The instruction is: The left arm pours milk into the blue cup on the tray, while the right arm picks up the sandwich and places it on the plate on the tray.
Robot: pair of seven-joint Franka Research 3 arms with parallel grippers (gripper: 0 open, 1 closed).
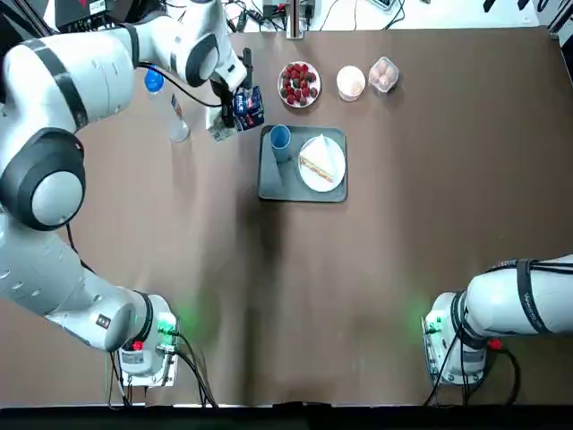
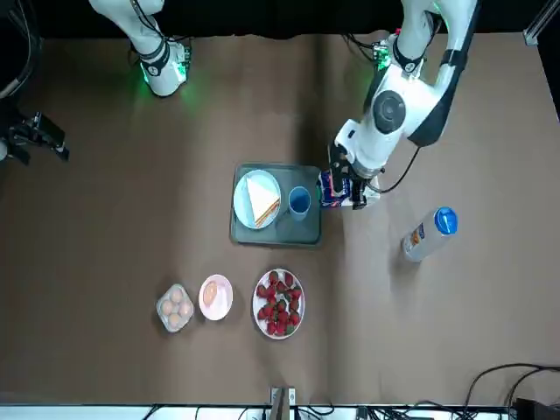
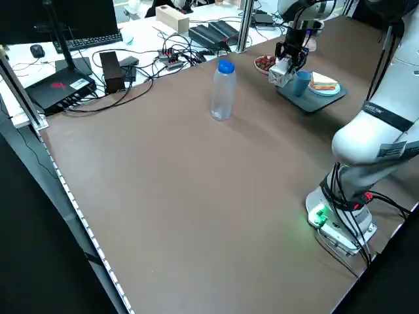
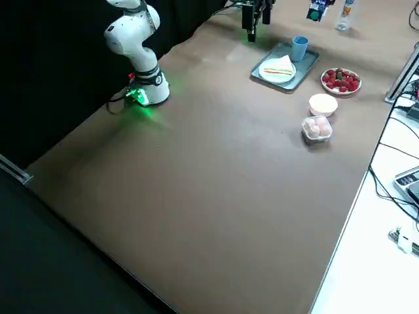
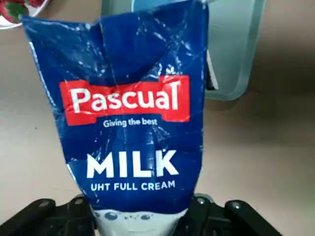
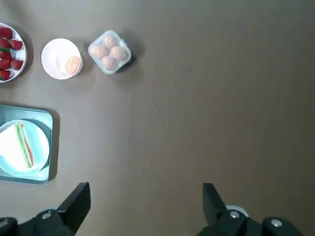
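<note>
Tabletop: brown and matt, running under everything, with green light from the arm bases falling on it [image 1: 376, 269].
Tray: grey-green, rectangular [image 1: 268, 185], lying flat on the tabletop.
Blue cup: upright [image 1: 280, 141], on the tray beside the plate.
Plate: round, pale blue [image 4: 267, 75], on the tray.
Sandwich: a white-bread wedge [image 1: 318, 159], resting on the plate.
Milk: a blue Pascual carton [image 5: 133, 142], in the left gripper near the cup's side of the tray.
Left gripper [image 5: 137, 216]: jaws closed on the milk carton, beside the tray.
Right gripper [image 6: 146, 206]: jaws wide apart, holding nothing, over the robot's right side of the tabletop.
Strawberries: in a white bowl [image 1: 299, 85] beyond the tray.
Small bowl: white, with an egg inside [image 6: 59, 54], between the strawberries and the egg box.
Egg box: clear plastic, eggs in it [image 6: 110, 52].
Bottle: clear, blue-capped, standing [image 3: 224, 91], on the robot's left.
Room: a white desk [image 3: 141, 39] with a monitor [image 3: 26, 19], keyboard [image 3: 88, 41] and tangled cables; a black curtain [image 4: 59, 65] hangs behind the robot.
</note>
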